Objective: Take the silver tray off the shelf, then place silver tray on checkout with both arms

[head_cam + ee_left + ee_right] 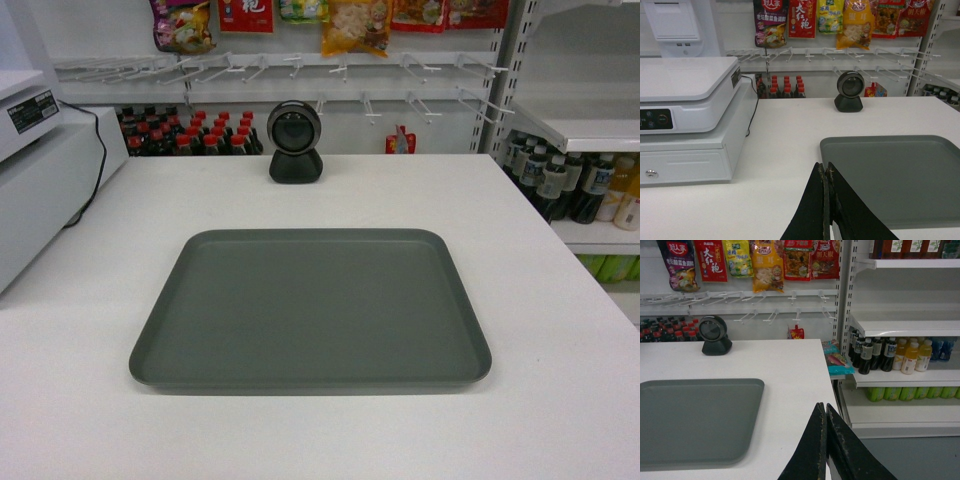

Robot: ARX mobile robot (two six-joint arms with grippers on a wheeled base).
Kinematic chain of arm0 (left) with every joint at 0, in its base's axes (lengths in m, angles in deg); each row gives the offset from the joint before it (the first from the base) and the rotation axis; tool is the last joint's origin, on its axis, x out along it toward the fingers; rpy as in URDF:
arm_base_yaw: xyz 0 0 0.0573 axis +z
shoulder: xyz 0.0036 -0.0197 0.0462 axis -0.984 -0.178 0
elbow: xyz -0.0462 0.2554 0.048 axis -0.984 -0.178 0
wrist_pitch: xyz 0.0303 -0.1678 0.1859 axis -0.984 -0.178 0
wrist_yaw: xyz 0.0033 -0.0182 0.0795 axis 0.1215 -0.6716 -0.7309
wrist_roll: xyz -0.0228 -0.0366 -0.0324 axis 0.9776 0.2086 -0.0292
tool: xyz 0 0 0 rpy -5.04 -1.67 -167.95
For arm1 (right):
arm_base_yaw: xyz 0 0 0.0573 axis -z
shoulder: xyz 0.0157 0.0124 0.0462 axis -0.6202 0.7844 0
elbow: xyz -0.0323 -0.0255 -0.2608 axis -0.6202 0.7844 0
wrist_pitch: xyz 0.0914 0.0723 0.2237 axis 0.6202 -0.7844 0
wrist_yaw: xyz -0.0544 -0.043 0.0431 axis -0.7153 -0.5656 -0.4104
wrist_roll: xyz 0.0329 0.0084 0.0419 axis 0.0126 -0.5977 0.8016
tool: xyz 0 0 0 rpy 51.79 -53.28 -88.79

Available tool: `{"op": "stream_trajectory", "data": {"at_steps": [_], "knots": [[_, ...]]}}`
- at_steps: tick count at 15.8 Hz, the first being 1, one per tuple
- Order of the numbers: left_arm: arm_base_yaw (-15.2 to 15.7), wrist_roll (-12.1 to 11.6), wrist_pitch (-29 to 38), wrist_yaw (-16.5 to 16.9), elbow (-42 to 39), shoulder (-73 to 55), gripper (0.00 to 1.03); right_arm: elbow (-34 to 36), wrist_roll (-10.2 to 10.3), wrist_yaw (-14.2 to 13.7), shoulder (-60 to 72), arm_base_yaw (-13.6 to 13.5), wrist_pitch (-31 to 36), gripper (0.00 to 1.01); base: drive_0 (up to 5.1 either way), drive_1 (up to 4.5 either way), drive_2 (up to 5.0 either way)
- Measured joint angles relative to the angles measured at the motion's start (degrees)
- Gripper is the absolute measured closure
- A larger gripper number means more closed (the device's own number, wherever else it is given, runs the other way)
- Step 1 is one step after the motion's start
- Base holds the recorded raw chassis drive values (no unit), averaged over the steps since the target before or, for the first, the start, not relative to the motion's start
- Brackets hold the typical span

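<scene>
The silver tray [310, 310] lies flat and bare on the white checkout [90, 400], centred in the head view. No arm shows in the head view. In the left wrist view my left gripper [825, 167] is shut with nothing in it, raised near the tray's [895, 175] near-left corner. In the right wrist view my right gripper [825, 407] is shut and empty, over the checkout's [795, 385] right part, to the right of the tray [695, 420]. Shelf boards [905, 325] stand to the right of the counter.
A black round scanner [294, 143] stands at the counter's far edge. A white cash register [685, 115] sits on the left with a black cable. Bottles [890, 355] fill the right shelves, snack bags [815, 17] hang on the back wall pegs.
</scene>
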Motion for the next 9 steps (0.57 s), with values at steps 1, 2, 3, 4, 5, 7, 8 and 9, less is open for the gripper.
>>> {"op": "stream_trajectory", "data": {"at_steps": [1, 2, 3, 4, 5, 7, 8, 9], "knots": [[0.0, 0.0, -1.5, 0.0, 0.0, 1.3, 1.02, 0.0, 0.0, 0.0, -1.4, 0.0, -1.3, 0.98, 0.0, 0.0, 0.0], [0.0, 0.0, -2.3, 0.0, 0.0, 2.2, 1.02, 0.0, 0.0, 0.0, -2.2, 0.0, -2.2, 0.98, 0.0, 0.0, 0.0], [0.0, 0.0, -13.7, 0.0, 0.0, 10.8, 1.02, 0.0, 0.0, 0.0, -10.8, 0.0, -13.5, 0.98, 0.0, 0.0, 0.0], [0.0, 0.0, -12.8, 0.0, 0.0, 12.2, 1.02, 0.0, 0.0, 0.0, -12.5, 0.0, -13.2, 0.98, 0.0, 0.0, 0.0], [0.0, 0.0, -13.0, 0.0, 0.0, 12.2, 1.02, 0.0, 0.0, 0.0, -12.5, 0.0, -13.1, 0.98, 0.0, 0.0, 0.0], [0.0, 0.0, -13.0, 0.0, 0.0, 12.2, 1.02, 0.0, 0.0, 0.0, -12.5, 0.0, -13.1, 0.98, 0.0, 0.0, 0.0], [0.0, 0.0, -13.0, 0.0, 0.0, 12.2, 1.02, 0.0, 0.0, 0.0, -12.5, 0.0, -13.1, 0.98, 0.0, 0.0, 0.0], [0.0, 0.0, -13.0, 0.0, 0.0, 12.2, 1.02, 0.0, 0.0, 0.0, -12.5, 0.0, -13.1, 0.98, 0.0, 0.0, 0.0]]}}
